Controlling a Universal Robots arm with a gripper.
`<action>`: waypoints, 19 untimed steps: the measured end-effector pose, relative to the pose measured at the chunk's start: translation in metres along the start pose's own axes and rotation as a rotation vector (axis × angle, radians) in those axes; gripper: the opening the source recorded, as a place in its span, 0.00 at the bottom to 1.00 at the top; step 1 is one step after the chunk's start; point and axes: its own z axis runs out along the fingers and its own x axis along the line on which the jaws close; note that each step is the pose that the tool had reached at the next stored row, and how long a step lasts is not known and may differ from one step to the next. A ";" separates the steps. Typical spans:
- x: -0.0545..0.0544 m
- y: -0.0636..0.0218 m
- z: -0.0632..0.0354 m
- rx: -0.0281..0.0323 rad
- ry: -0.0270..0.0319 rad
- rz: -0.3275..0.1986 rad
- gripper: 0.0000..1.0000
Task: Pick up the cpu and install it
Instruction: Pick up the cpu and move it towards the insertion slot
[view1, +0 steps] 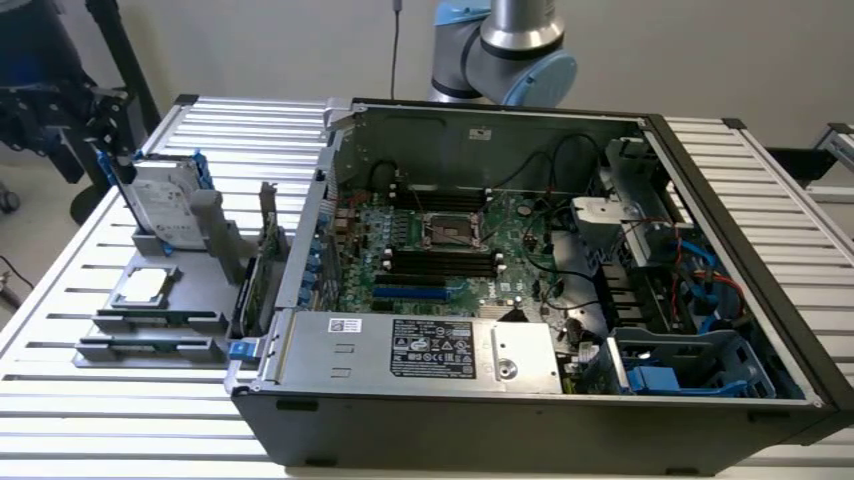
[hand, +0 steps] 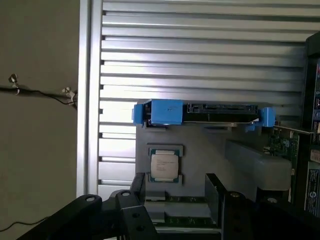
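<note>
The cpu (hand: 164, 165), judged light, stiff, fragile, is best taken by its edges; the fingers (hand: 216, 196) are spread wide, empty.

we see the cpu (hand: 164, 165) with a pale silver-grey top carrying faint dark lettering, framed by a thin darker, greenish rim. it lies on a plain mid-grey holder (hand: 200, 150). the hard drive (view1: 160, 200) is silver with a white label, in a bright blue bracket (hand: 165, 111). the memory sticks (view1: 154, 322) are dark green. the table (hand: 200, 50) is silvery metal, patterned in parallel slats with dark gaps. the gripper (hand: 176, 180) is matt black. the computer case (view1: 534, 440) is dark grey outside and lighter grey inside. its motherboard (view1: 461, 235) is green with black slots and one blue slot (view1: 414, 293). the power supply (view1: 334, 350) is silver with a black label. the arm (view1: 514, 40) is silver-grey with light blue caps.
</note>
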 end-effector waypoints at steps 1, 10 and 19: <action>0.000 -0.0009 0.0018 0.0000 0.0001 -0.002 0.60; -0.003 -0.0080 0.0178 0.0001 0.0006 -0.014 0.60; -0.005 -0.0159 0.0340 0.0001 0.0011 -0.029 0.67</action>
